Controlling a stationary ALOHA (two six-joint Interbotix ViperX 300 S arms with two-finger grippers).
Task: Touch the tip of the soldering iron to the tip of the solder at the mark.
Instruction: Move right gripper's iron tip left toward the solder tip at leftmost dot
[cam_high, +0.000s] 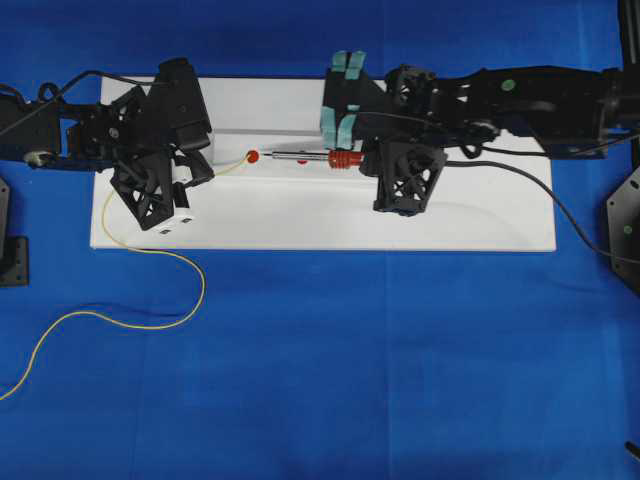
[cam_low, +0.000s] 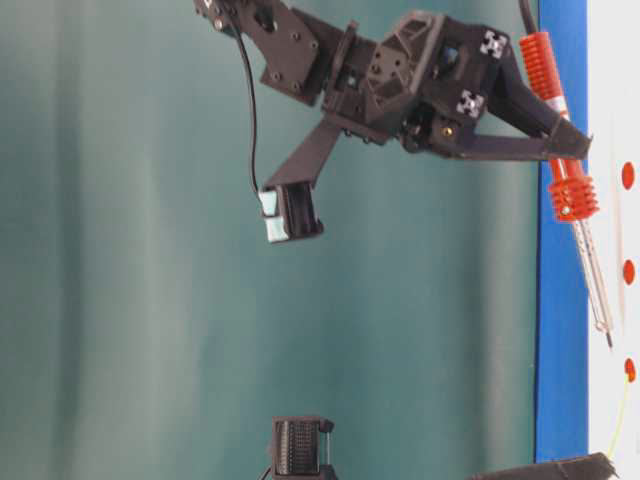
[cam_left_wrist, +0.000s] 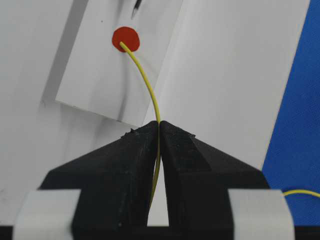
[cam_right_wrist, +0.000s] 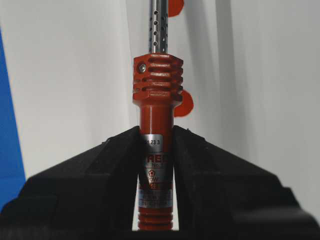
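My left gripper (cam_left_wrist: 159, 124) is shut on the thin yellow solder (cam_left_wrist: 147, 82). The wire curves out ahead, and its tip rests on a red round mark (cam_left_wrist: 125, 38) on the white board. My right gripper (cam_right_wrist: 156, 131) is shut on the orange-red handle of the soldering iron (cam_right_wrist: 157, 80), whose silver shaft (cam_right_wrist: 158, 25) points away from it. In the overhead view the iron (cam_high: 320, 157) lies level, pointing left toward the mark (cam_high: 252, 156). Its dark tip (cam_left_wrist: 136, 6) stops a short way from the mark and the solder tip, not touching either.
A white board (cam_high: 300, 225) lies on blue cloth, with a raised white strip (cam_high: 260, 120) at its back. Two more red marks (cam_low: 627, 176) (cam_low: 628, 271) lie along the iron's line. Loose solder (cam_high: 150, 325) loops over the cloth at front left. The iron's black cord (cam_high: 540, 185) trails right.
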